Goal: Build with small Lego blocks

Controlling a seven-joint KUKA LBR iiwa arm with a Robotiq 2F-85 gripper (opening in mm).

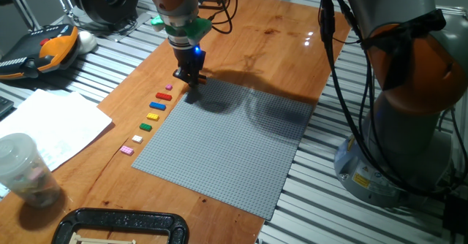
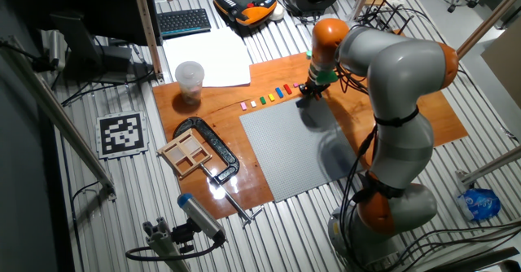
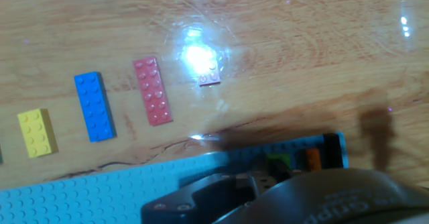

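Small Lego blocks lie in a row on the wood along the left edge of the grey baseplate [image 1: 234, 142]: pink [image 1: 168, 88], red [image 1: 164, 96], blue [image 1: 158, 105], yellow [image 1: 153, 116], green [image 1: 145, 126], white [image 1: 137, 138] and pink [image 1: 127, 150]. The hand view shows the red [image 3: 153, 91], blue [image 3: 94, 106], yellow [image 3: 37, 132] and tiny pink [image 3: 209, 78] ones. My gripper [image 1: 191, 78] is down at the baseplate's far left corner, just past the row's end. An orange block [image 3: 312, 158] and a dark block [image 3: 330, 143] sit at that corner. My fingertips are hidden behind the hand's body.
A plastic cup [image 1: 25, 167] and paper sheets [image 1: 51, 123] lie left of the board. A black clamp [image 1: 121, 226] grips the near edge, beside a small wooden box [image 2: 189, 151]. A teach pendant [image 1: 44, 47] and cables [image 1: 219, 10] lie at the back. The arm's base [image 1: 395, 164] stands to the right.
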